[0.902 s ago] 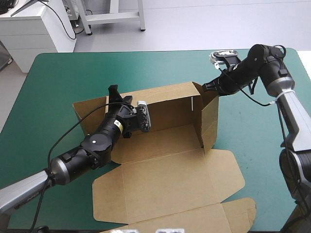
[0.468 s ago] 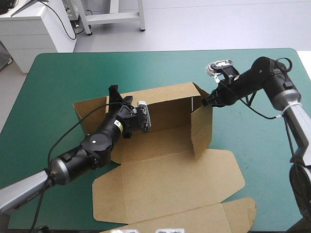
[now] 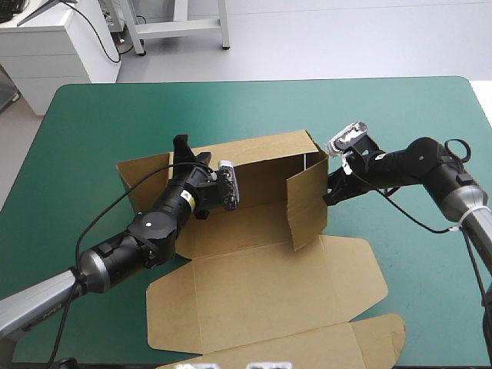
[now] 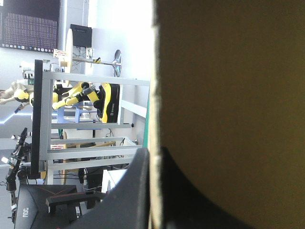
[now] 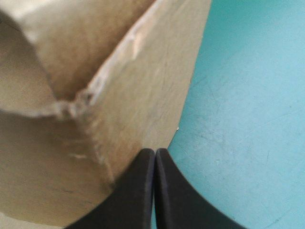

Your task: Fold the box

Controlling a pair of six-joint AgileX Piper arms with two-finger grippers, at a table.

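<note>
Left gripper [image 4: 153, 152] clamps the box [image 3: 261, 284] far wall. Right gripper [image 5: 155, 151] fully closed, empty, tip at right end flap [image 3: 307, 204].

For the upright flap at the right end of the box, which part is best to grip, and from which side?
Probably the free top edge of the flap, coming from above: it stands upright on the box and its top edge is clear on both faces, so one finger fits on each side.

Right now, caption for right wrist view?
Shut right end effector at the raised flap of the box, teal-green cover beside.
</note>
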